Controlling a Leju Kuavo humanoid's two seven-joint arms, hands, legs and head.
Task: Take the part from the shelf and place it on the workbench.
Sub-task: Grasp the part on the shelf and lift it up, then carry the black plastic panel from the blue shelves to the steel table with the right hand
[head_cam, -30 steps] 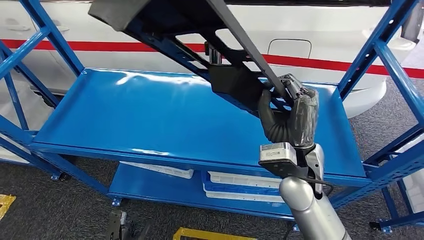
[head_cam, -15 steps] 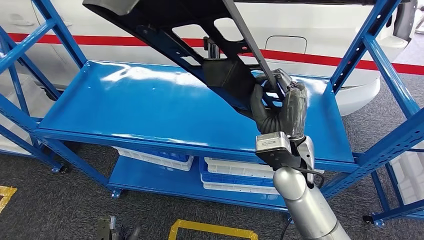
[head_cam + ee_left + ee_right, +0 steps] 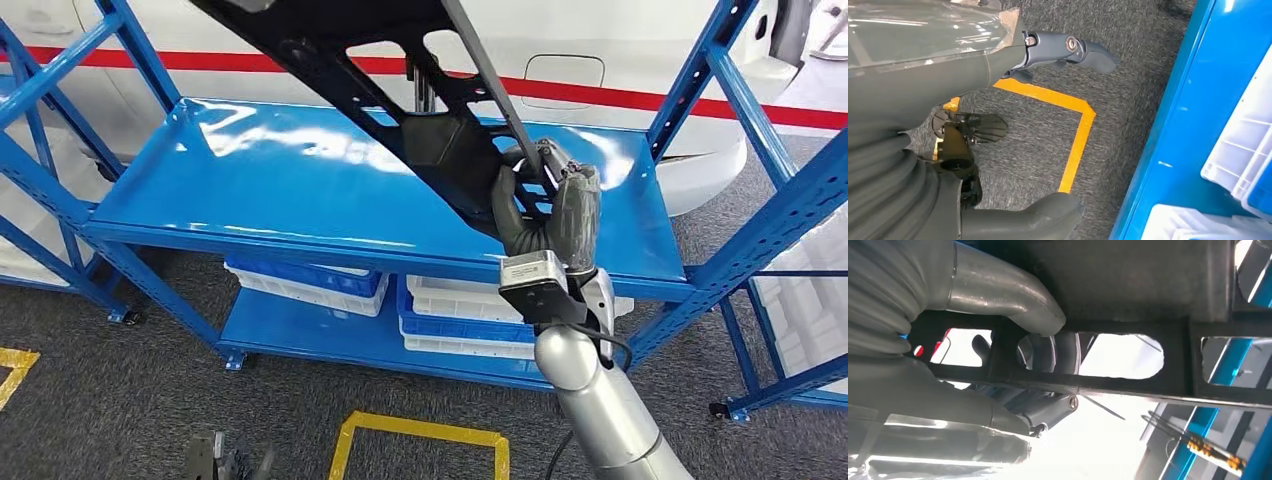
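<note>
Part (image 3: 400, 95): long black frame with cut-outs, clear of the blue shelf (image 3: 300, 190), slanting up and away above its middle deck. Held at the near lower end, probably to get the long end past the uprights. Right hand (image 3: 545, 215) clamped on that end, just over the shelf's front right edge, fingers (image 3: 1048, 352) through a slot, thumb over the rail. Left hand (image 3: 998, 50) hangs low by the shelf's bottom deck, over carpet; fingers apart, holding nothing. Workbench not visible.
</note>
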